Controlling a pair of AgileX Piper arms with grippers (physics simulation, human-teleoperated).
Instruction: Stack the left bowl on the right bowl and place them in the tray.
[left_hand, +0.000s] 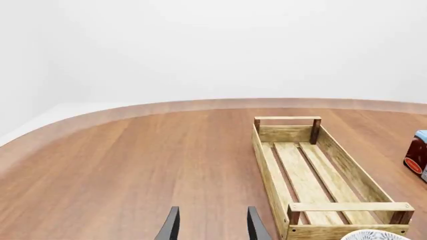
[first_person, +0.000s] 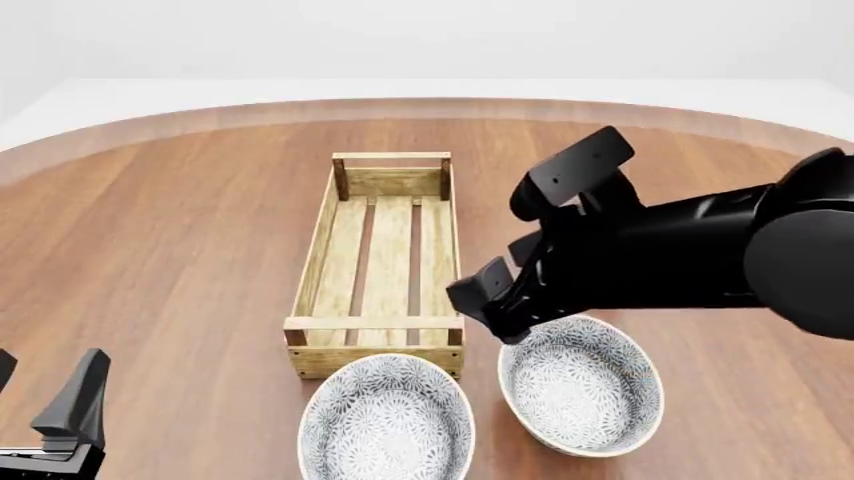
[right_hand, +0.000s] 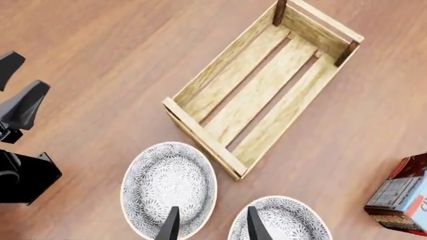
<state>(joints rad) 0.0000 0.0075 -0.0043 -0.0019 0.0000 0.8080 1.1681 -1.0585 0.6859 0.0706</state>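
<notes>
Left bowl (first_person: 387, 420) sits on the surface at the tray's (first_person: 312, 262) near end, just apart from the right bowl (first_person: 582, 384). Right gripper (right_hand: 209, 225), jaws apart and empty, hovers above; probably best lowered over the left bowl's near rim before closing. Left gripper (left_hand: 210, 225) idles, jaws apart.

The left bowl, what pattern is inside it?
The left bowl has a dense grey-and-white floral pattern, clearest in the right wrist view.

Two patterned bowls (first_person: 387, 424) (first_person: 581, 384), one wooden tray (first_person: 380, 255), one carton (right_hand: 400, 197), two arms.
</notes>
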